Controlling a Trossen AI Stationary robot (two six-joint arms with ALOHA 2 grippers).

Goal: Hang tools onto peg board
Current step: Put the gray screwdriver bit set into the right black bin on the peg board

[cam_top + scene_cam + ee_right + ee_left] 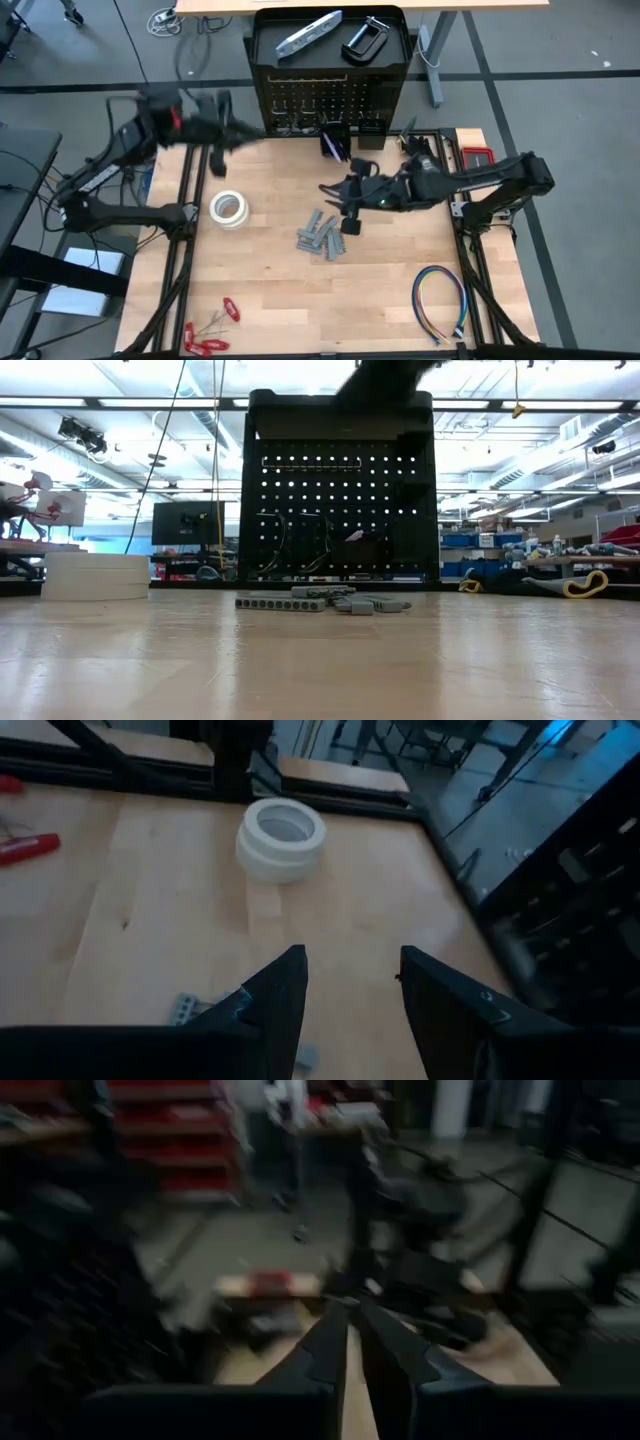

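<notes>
One peg board (330, 100) stands at the upper middle of the high view, at the far edge of the table (270, 300): a black upright panel with rows of small holes, topped by a black tray. On that tray lie two tools, a silver bar (308, 32) on the left and a black C-clamp (364, 40) on the right. Dark cable loops (290, 545) hang on the panel's front in the low view.

On the table there is one stack of white tape rolls (229, 208) at the left middle, one pile of grey metal pieces (322, 236) in the centre, a few red-handled tools (208, 335) at the lower left, and one multicoloured wire loop (440, 300) at the lower right. A small red case (477, 156) sits at the right edge.

The left gripper (222, 152) is blurred, raised at the upper left beside the board; its fingers (385, 1345) stand nearly together with only a thin gap, and nothing shows between them. The right gripper (343, 205) hangs just right of centre, high above the table, its jaws apart and empty.
</notes>
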